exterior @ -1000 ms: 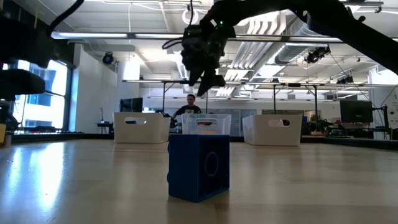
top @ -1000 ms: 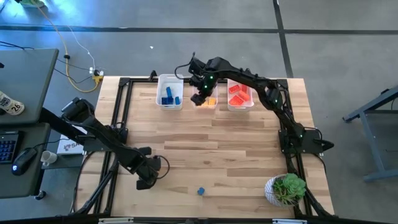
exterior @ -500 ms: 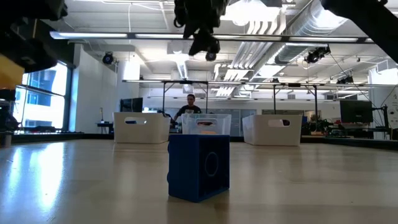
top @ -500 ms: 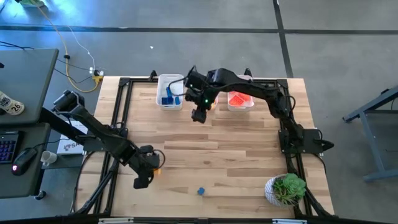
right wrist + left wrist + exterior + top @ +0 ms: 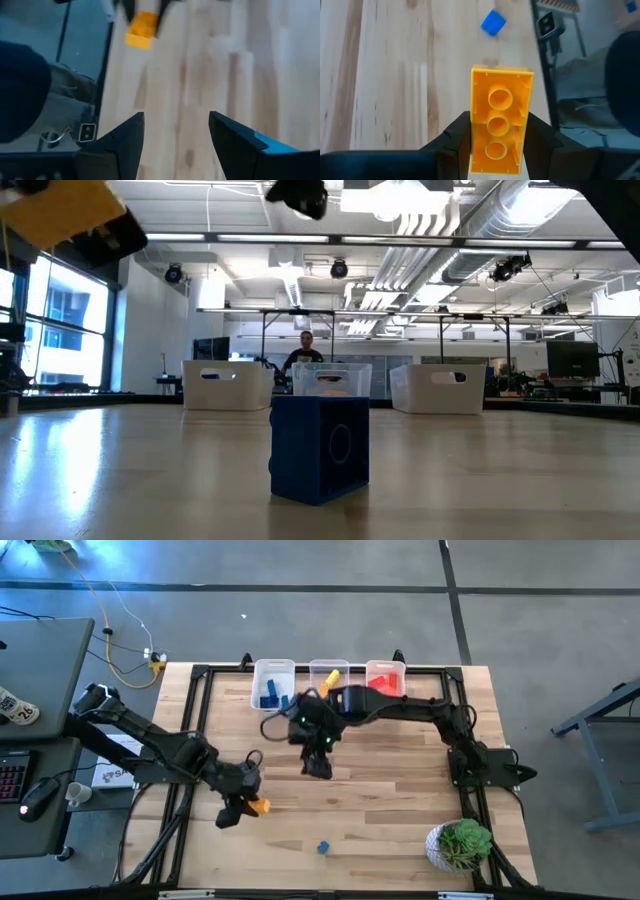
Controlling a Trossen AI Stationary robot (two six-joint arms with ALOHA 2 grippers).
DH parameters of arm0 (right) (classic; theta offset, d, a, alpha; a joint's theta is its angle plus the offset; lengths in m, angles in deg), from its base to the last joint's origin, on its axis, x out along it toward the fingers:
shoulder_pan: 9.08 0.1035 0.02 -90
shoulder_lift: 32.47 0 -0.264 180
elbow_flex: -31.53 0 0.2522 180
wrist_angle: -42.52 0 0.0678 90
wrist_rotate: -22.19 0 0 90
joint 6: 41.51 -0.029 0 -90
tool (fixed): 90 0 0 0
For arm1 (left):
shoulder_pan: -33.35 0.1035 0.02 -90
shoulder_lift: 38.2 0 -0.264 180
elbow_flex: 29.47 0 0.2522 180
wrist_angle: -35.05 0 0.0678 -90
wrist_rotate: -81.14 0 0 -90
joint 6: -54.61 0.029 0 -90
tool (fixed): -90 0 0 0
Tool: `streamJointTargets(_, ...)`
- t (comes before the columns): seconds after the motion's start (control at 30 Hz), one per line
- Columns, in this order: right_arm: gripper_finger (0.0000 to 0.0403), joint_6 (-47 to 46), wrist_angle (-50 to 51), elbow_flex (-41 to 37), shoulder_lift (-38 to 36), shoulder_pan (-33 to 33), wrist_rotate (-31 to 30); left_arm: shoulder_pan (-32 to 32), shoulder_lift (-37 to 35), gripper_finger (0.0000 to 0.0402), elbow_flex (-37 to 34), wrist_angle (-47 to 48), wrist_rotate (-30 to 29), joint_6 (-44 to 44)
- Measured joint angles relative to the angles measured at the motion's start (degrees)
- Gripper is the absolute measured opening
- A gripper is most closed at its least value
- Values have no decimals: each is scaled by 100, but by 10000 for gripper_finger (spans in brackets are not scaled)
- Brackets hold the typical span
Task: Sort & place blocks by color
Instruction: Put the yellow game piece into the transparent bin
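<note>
While the left gripper (image 5: pixel 497 145) pinches an orange-yellow brick (image 5: pixel 500 131) above the table (image 5: pixel 400 790),
the right gripper (image 5: pixel 175 130) hangs spread, empty; a blue brick (image 5: pixel 323 847) lies apart.

Pale plank-wood counter (image 5: pixel 380 790) showing a smooth, faintly sheened finish. Orange-yellow block (image 5: pixel 499 126) and blue block (image 5: pixel 320 448) looking like smooth moulded plastic. Middle bin (image 5: pixel 272 688) appearing as clear plastic, outer two as opaque whitish plastic. Left gripper (image 5: pixel 497 150) jaws looking matt dark.
</note>
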Motion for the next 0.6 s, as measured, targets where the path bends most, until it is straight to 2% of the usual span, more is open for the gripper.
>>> streamJointTargets(0.17, 209, 136, -481, 0, 0, 418, 0, 441, -126, 111, 1, -203, 527, 447)
streamJointTargets(0.43, 209, 273, -1130, 0, 7, 938, -63, 1168, -146, 110, 3, -840, 1707, 984)
streamJointTargets(0.6, 209, 284, -1875, 0, 7, 1158, -267, 1611, -146, 111, 3, -1509, 2657, 1102)
